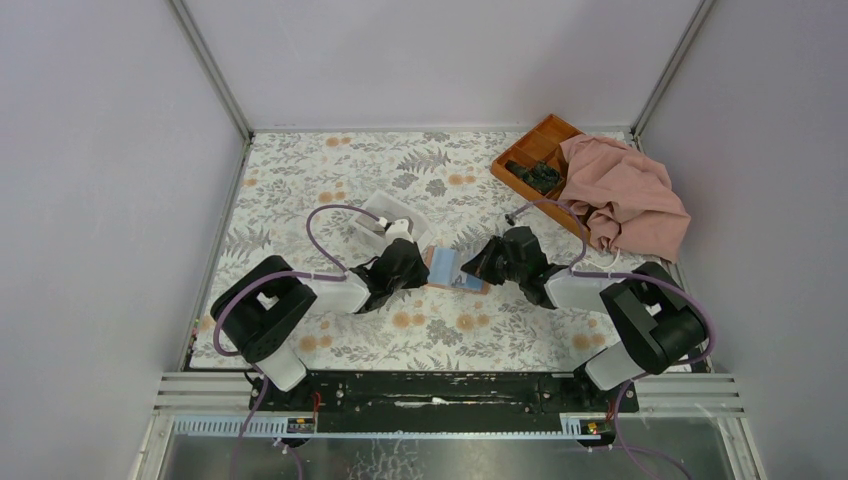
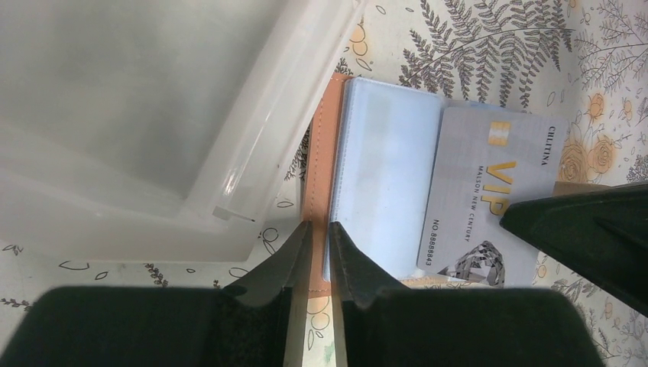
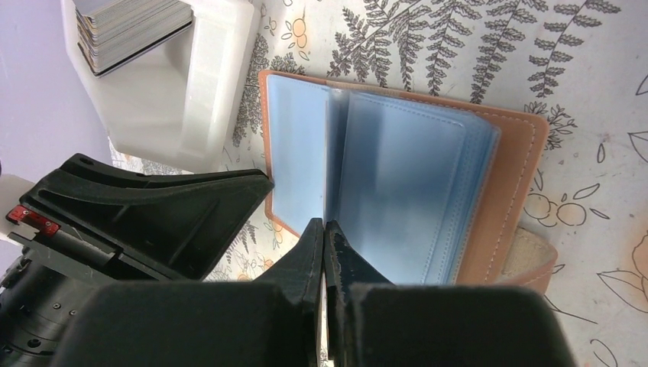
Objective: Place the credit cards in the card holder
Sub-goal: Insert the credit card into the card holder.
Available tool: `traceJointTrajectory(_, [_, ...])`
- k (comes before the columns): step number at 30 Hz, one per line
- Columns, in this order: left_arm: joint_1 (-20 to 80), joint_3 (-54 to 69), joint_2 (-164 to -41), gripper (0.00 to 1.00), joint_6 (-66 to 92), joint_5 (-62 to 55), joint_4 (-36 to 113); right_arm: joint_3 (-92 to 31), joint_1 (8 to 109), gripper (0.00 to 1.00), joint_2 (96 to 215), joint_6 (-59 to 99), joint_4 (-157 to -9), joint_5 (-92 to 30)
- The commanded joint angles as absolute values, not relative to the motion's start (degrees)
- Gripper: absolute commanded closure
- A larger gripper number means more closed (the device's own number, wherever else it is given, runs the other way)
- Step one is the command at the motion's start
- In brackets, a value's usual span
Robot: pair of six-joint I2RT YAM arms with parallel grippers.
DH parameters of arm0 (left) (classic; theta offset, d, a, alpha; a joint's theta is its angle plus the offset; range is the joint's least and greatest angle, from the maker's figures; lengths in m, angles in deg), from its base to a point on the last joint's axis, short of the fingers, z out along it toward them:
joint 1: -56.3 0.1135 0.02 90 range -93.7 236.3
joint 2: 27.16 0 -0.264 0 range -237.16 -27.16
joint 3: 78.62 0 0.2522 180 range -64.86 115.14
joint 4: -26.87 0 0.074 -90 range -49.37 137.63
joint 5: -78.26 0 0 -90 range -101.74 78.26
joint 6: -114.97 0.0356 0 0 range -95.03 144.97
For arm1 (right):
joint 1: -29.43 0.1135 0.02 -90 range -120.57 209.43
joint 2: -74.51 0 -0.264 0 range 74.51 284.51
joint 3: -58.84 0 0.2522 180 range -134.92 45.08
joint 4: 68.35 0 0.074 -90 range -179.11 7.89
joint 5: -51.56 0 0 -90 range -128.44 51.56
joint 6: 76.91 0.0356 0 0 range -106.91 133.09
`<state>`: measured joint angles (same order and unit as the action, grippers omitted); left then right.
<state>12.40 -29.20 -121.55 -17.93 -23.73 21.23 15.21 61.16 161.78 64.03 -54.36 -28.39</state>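
Bright, even light from above gives you soft shadows on the table (image 1: 330, 180). In your left wrist view the white box (image 2: 153, 115) glares, washed-out and blurred.

Card holder (image 3: 520, 153) looks matt and leather-like; sleeves (image 3: 405, 191) and credit card (image 2: 489, 176), smooth plastic.

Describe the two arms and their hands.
The left arm and right arm match: black joint housings, white links, a purple cable looping along each. The left hand and right hand are matte black, each with two fingers tapering to a point. A small red tab sits on the left hand.
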Motion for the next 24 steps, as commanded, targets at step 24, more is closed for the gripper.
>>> traceJointTrajectory(24, [12.0, -31.37, -123.99, 0.81, -17.05, -23.89, 26.17, 19.01, 61.16, 1.0, 165.84, 64.42, -47.75, -27.84])
